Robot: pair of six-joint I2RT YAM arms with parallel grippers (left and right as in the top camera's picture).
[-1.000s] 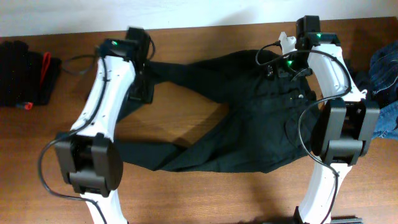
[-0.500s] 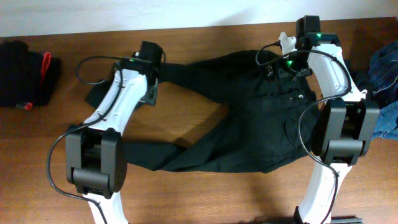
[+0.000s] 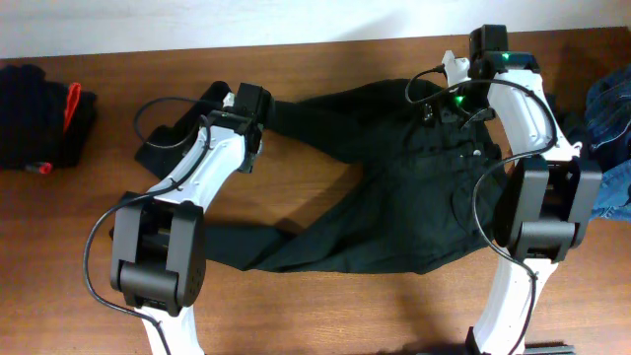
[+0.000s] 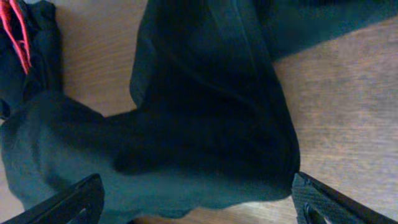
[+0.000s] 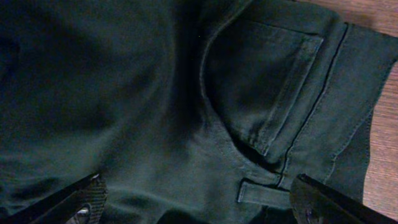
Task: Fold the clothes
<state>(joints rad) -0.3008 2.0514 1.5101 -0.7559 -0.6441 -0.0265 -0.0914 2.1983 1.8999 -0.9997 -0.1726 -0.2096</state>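
Left gripper gapes wide over black jeans.

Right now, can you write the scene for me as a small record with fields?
garment: black jeans, spread on the table, waist to the right, legs to the left
left gripper: open, over the end of the far leg
right gripper: open, over the waist pocket
left edge: dark clothes with red detail
right edge: blue denim

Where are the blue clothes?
In the overhead view, the blue denim lies at the far right edge, just outside the right arm, beside the waist end of the black jeans.
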